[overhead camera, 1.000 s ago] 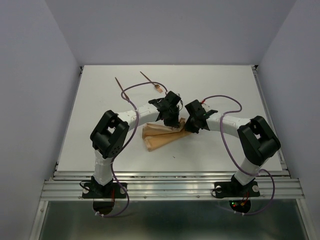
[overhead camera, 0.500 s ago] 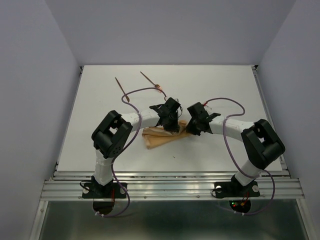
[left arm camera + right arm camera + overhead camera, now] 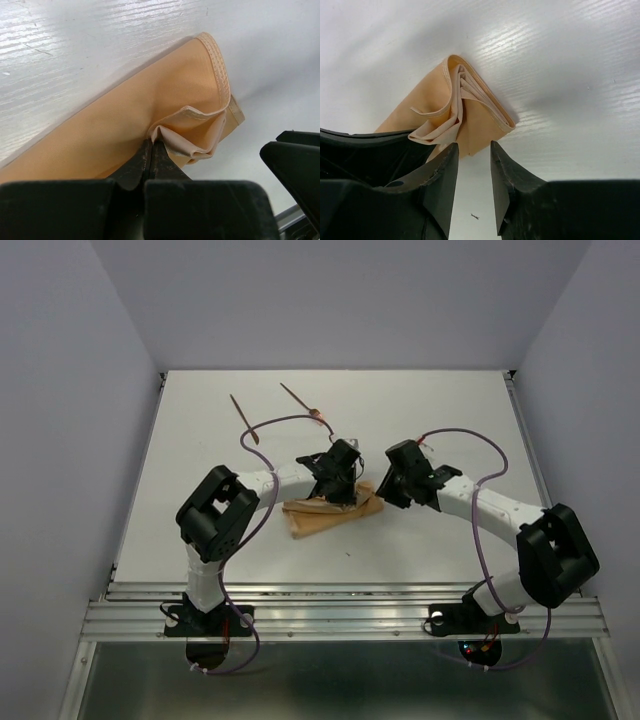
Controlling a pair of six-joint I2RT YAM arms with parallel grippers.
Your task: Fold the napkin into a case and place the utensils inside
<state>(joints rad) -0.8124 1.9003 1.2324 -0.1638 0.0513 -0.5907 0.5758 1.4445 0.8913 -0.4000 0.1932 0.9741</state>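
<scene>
Top external view: on flat white table (image 3: 200, 440), white-and-black jointed arms (image 3: 275, 478) bent inward, wrists low over folded tan cloth napkin (image 3: 318, 519) at centre. Left claw (image 3: 150, 149) clamped on a raised napkin fold; right claw (image 3: 472, 150) parted at the napkin's end, holding nothing. Two thin reddish-brown stick utensils (image 3: 300, 402) well beyond.

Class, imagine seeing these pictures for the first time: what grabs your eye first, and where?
The folded tan napkin at mid-table, with the left end effector pinching a fold of it. The right end effector stands open at its corner, and two thin utensils lie apart at the far left.
</scene>
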